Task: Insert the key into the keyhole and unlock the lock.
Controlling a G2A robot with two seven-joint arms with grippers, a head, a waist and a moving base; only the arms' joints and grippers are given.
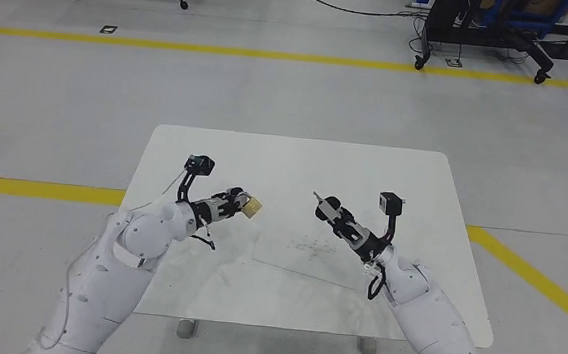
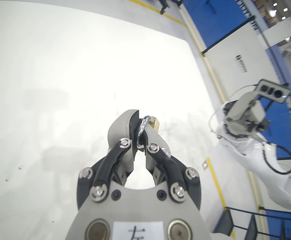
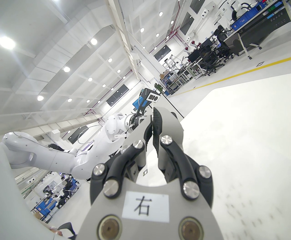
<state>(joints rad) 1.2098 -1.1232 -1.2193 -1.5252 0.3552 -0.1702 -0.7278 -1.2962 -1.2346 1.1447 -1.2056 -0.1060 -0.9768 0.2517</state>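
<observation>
My left claw [image 2: 142,126] is clamped tight on the lock [image 2: 156,124]. The dark pads grip the silver loop, and the brass body sticks out past the tips, tilted, and is lifted clear of the white counter [image 1: 414,177]. From above, the lock sits a little left of the middle of the frame, over the middle part of the counter, with its brass end turned toward the right side of the picture. My right claw [image 1: 320,203] is just right of the middle, at about the same height in the frame, and its tip points up and to the left. Its pads are pressed together with no gap that I can see. A thin sliver of the key [image 1: 315,195] pokes out past them, though my own wrist camera cannot make it out between the pads. The key and the lock are apart, with a stretch of bare counter between them, and neither one touches the counter. Fine dark specks [image 2: 168,124] mark the surface beyond the lock.
</observation>
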